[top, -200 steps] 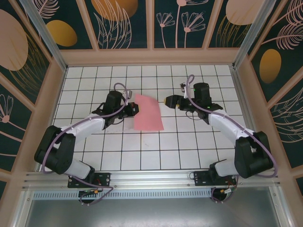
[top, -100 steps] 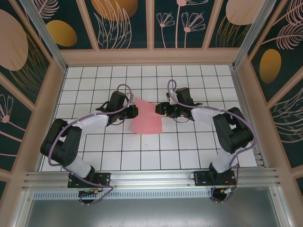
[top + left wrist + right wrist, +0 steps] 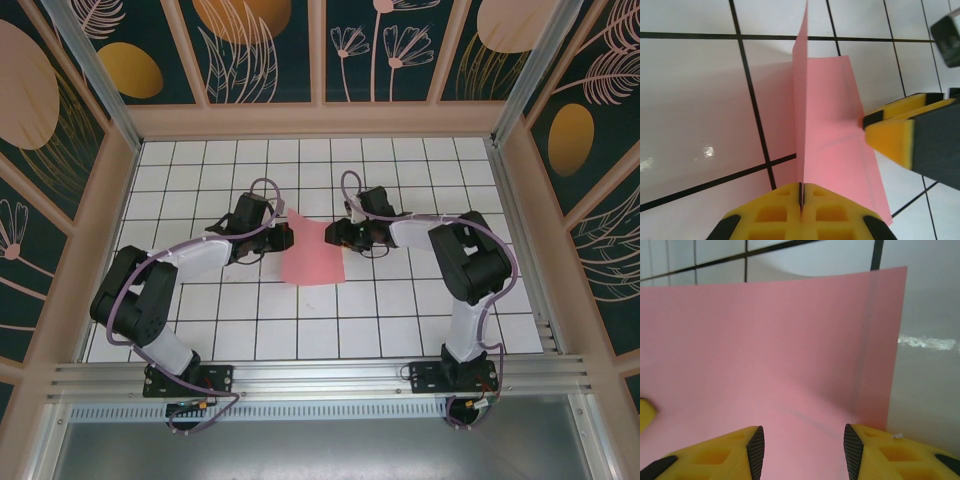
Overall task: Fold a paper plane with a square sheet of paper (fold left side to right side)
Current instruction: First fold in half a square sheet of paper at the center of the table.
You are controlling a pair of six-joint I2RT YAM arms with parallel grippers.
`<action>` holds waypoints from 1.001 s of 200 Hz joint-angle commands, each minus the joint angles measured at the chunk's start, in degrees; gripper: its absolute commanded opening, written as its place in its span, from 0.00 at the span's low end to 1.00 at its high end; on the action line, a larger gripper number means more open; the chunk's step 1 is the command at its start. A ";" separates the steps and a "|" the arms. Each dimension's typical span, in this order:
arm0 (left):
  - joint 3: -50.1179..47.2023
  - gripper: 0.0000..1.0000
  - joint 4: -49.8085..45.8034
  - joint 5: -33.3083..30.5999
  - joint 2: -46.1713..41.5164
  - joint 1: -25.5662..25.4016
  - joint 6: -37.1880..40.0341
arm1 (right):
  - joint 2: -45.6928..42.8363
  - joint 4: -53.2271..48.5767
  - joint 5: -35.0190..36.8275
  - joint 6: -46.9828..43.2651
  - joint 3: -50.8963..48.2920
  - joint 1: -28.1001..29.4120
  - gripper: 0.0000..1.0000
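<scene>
- In the middle of the white gridded table (image 3: 400, 310), between the two arms, sits the square sheet of paper (image 3: 312, 258). It is plain salmon pink, and its near part lies flat on the tiles.
- From above, the left gripper (image 3: 286, 237) is at the sheet's far left corner. The right gripper (image 3: 336, 233) faces it from the far right edge. The two are near each other, with pink paper between them.
- Through the left wrist camera, the left gripper (image 3: 801, 192) has its yellow fingers (image 3: 765, 215) pressed tight together, with a thin edge of the paper pinched in the seam (I can see no gap there at all).
- From that pinch a flap stands up on edge. The rest of the sheet (image 3: 835, 145) slopes away to the right over the tiles.
- In the same view a yellow-and-black fingertip of the right gripper (image 3: 890, 132) touches the sheet's right edge.
- Through the right wrist camera, the right gripper (image 3: 804, 452) has its jaws half open, black pads (image 3: 756, 450) facing inward, and grips nothing.
- The pink paper (image 3: 770, 350) spreads out ahead of the jaws and into the gap between them (a faint line runs up it near its right edge).
</scene>
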 commanded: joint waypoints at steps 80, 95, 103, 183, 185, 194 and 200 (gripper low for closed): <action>1.47 0.33 8.07 11.74 2.08 0.09 -6.49 | 1.14 -1.77 1.70 -1.08 -0.39 0.76 0.49; 1.40 0.36 9.45 12.89 2.61 0.01 -7.35 | 0.89 0.02 0.59 -0.32 -0.94 0.67 0.50; 1.39 0.37 9.99 13.27 2.95 -0.08 -7.71 | 0.71 1.08 0.07 0.17 -1.19 0.51 0.50; 2.22 0.47 14.63 15.73 8.00 -0.88 -10.81 | -3.50 9.00 -4.93 3.60 -3.88 -2.13 0.54; 2.22 0.47 14.68 15.77 8.13 -0.88 -10.85 | -3.62 9.13 -5.04 3.65 -3.92 -2.18 0.55; 2.40 0.48 15.04 15.97 8.52 -0.97 -11.14 | -4.49 9.91 -5.28 3.83 -4.42 -2.57 0.55; 2.59 0.48 15.15 15.99 8.76 -1.04 -11.20 | -5.10 10.44 -5.39 4.00 -4.83 -2.82 0.56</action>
